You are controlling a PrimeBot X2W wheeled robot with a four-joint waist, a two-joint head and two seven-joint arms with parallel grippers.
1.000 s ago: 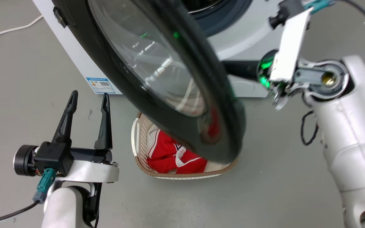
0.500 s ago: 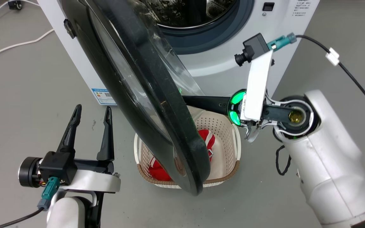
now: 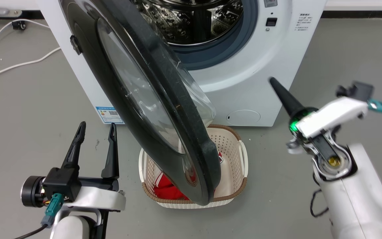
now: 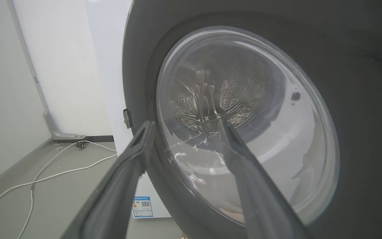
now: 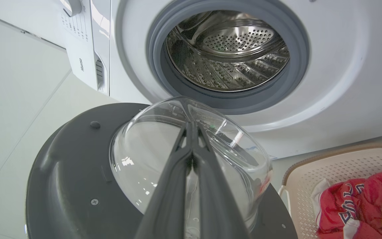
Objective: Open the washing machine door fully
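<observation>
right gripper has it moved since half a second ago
Yes. The right gripper has pulled back to the right, off the laundry basket and clear of the washing machine door, with its fingers shut.

We are seeing the washing machine door [image 3: 151, 96] jutting over the basket [image 3: 244, 159], blocking the middle; the drum mouth [image 3: 207, 23] is standing clear to its right, with floor [image 3: 28, 109] lying free either side.

The grey floor [image 3: 28, 109] carries the white washing machine [image 3: 260, 66], a perforated laundry basket [image 3: 234, 149] just in front of it, and white cables [image 3: 35, 61] trailing off the machine's left side.
</observation>
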